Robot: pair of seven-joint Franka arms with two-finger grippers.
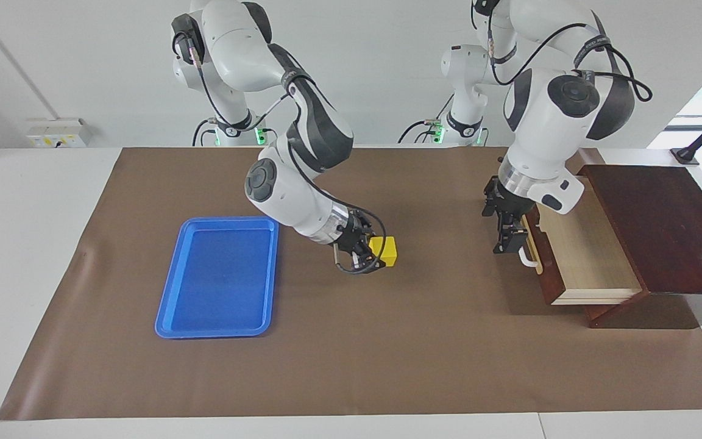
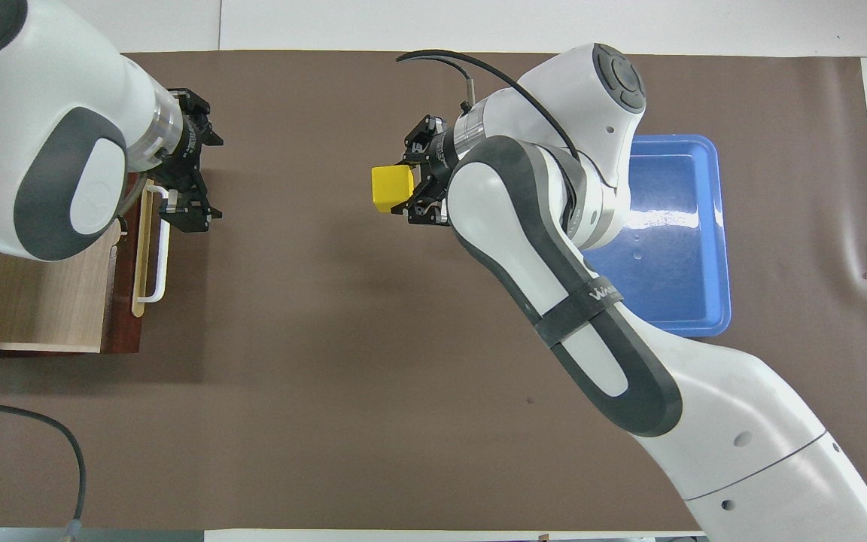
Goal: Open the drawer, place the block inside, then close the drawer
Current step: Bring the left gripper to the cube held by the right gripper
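Note:
The dark reddish-brown drawer (image 1: 582,253) stands pulled out of its cabinet (image 1: 662,225) at the left arm's end of the table, its light wood inside bare; it also shows in the overhead view (image 2: 50,293). My right gripper (image 1: 375,253) is shut on the yellow block (image 1: 384,250) and holds it above the brown mat between the blue tray and the drawer; the block (image 2: 391,189) and gripper (image 2: 407,190) show from above too. My left gripper (image 1: 507,235) is open and empty, just in front of the drawer's white handle (image 1: 529,259); it also shows from above (image 2: 208,179).
The flat blue tray (image 1: 220,274) lies empty toward the right arm's end of the table; it is partly covered by the right arm in the overhead view (image 2: 678,226). A brown mat (image 1: 387,341) covers the table.

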